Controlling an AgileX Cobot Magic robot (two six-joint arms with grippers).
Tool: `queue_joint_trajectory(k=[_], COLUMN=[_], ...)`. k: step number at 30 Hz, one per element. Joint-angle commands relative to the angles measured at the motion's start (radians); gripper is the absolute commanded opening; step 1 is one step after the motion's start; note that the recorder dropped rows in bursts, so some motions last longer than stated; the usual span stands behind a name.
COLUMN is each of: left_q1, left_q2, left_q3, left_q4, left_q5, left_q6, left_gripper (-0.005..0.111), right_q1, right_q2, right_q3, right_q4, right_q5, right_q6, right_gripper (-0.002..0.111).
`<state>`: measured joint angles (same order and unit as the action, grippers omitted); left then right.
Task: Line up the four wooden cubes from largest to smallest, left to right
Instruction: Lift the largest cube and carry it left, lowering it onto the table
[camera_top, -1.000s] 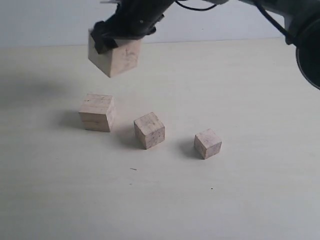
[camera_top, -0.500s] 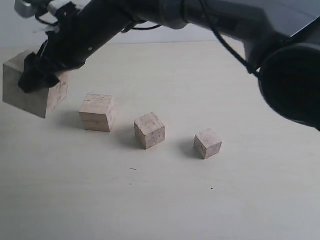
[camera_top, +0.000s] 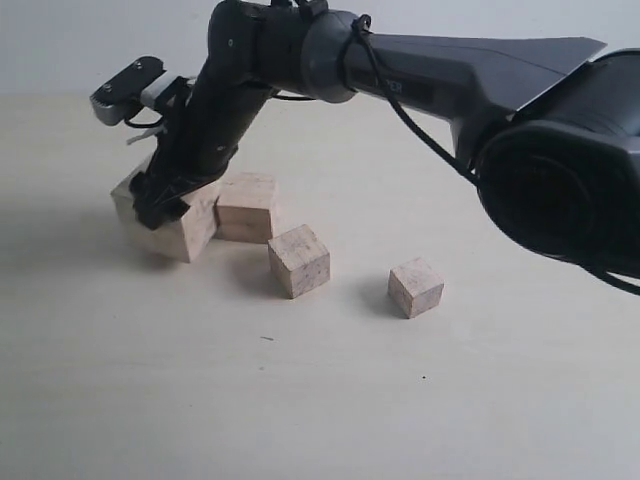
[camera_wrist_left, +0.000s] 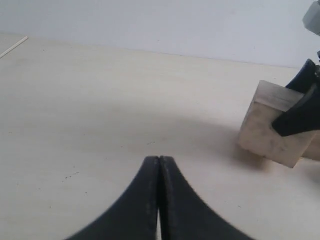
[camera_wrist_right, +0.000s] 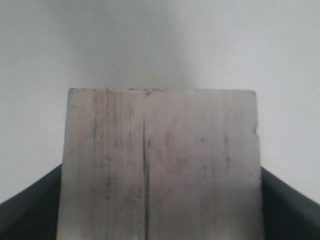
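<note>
The largest wooden cube (camera_top: 168, 232) sits low at the left end of the row, tilted, at or just above the table. My right gripper (camera_top: 166, 203) is shut on it, having reached across from the right. In the right wrist view this cube (camera_wrist_right: 161, 165) fills the space between the dark fingers (camera_wrist_right: 287, 207). The second cube (camera_top: 247, 206) stands right beside it, seemingly touching. Further right are the third cube (camera_top: 299, 261) and the smallest cube (camera_top: 415, 287). My left gripper (camera_wrist_left: 159, 160) is shut and empty over bare table, and its view shows the largest cube (camera_wrist_left: 270, 132) off to the side.
The pale tabletop (camera_top: 330, 400) runs wide around the cubes, with a light wall behind it. The right arm (camera_top: 450, 70) spans the back of the scene above the row.
The right gripper carried the largest cube left and then down to the table beside the second cube. The second cube shifted to the right and back. The two smaller cubes stayed put.
</note>
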<state>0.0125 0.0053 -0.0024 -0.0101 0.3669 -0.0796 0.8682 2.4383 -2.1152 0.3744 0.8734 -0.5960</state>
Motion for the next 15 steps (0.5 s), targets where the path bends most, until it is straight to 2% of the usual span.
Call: queue_joint_trajectory(k=[1,5,11,15], left_q1=[-0.006,-0.006,-0.006,-0.006], left_q2=[-0.005,-0.005,-0.005,-0.005], left_q3=[0.002,0.002,0.002,0.002], left_q4=[0.001,0.001,0.001,0.001], left_q5=[-0.012,-0.012,-0.012,-0.012], left_q6=[-0.004,-0.004,-0.004,-0.004], left_gripper=[0.000,0.000,0.000,0.000], right_q1=[-0.040,-0.047,-0.047,-0.049], right_q2=[-0.043,-0.046,-0.046,-0.046], right_q3=[-0.008,-0.008,-0.008,-0.008], right_q4=[-0.111,-0.090,0.149,0.189], right_q5=[-0.044,-0.046,0.019,0.093], right_q6=[0.136,0.080,-0.304,-0.545], right_gripper=[0.000,0.000,0.000,0.000])
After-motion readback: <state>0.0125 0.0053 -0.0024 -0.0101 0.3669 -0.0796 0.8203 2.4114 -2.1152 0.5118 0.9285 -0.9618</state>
